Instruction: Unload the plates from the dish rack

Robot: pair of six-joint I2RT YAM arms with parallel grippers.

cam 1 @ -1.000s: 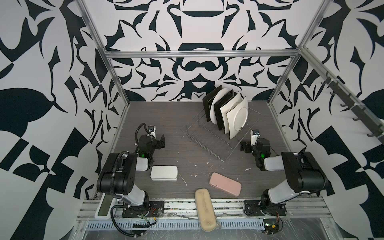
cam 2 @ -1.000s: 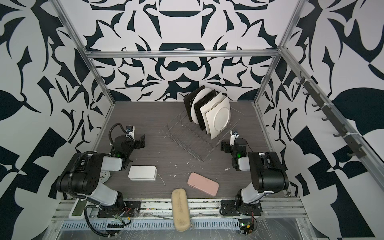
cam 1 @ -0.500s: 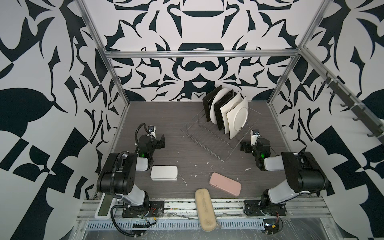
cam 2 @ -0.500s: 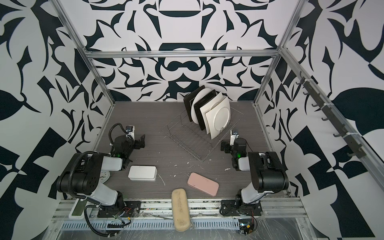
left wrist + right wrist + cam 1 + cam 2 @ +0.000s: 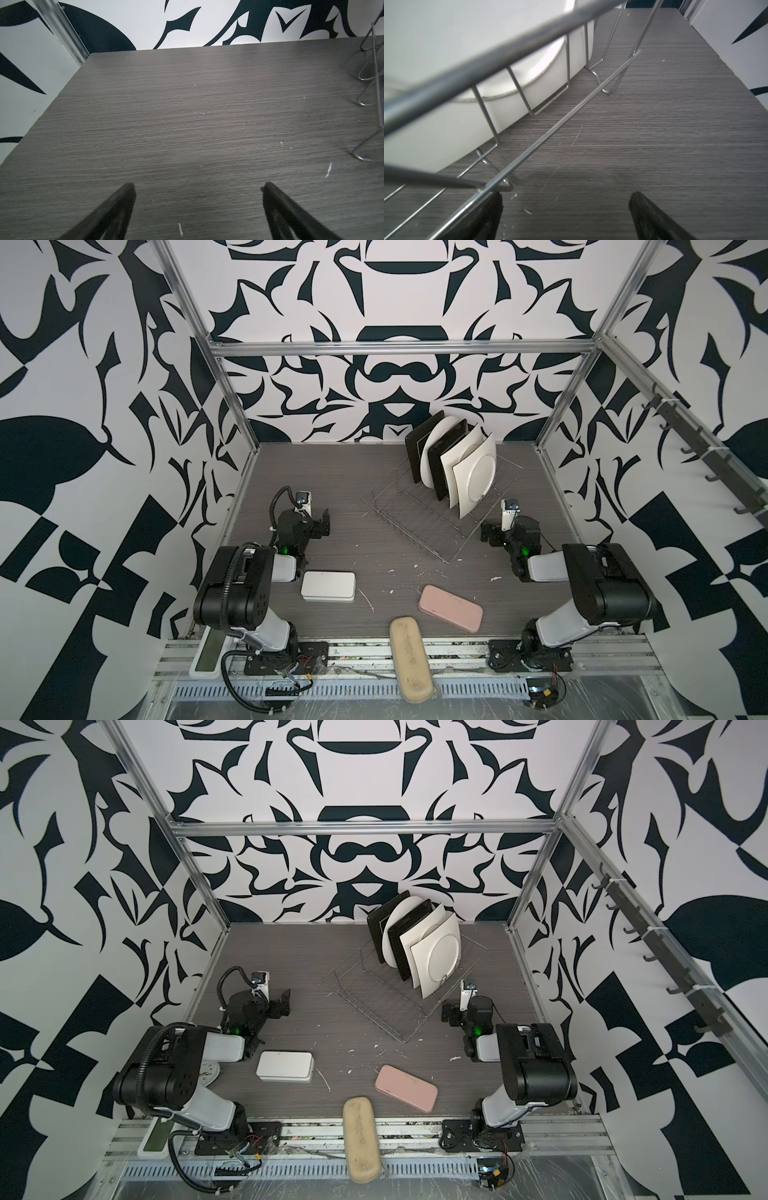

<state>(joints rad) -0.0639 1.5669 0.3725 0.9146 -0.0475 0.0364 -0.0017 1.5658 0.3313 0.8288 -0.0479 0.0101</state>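
Dark woodgrain counter (image 5: 353,472) before you: thin silver wire dish rack (image 5: 415,526) holds five upright black and white plates (image 5: 473,477); your left fingers (image 5: 112,214) and right fingers (image 5: 652,218) stand spread, empty.

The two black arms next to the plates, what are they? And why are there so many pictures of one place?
They are two robot arms fixed at the front of a table. Two pictures look down from one camera head up high, like a pair of eyes. The other two come from small cameras on the arms' wrists, looking past the tips. Each arm ends in a pincer called an end effector. The left end effector and the right end effector are both open and hold nothing. On the table a wire dish rack holds five plates standing on edge. Nearer the front lie a white tin, a pink case and a beige case.
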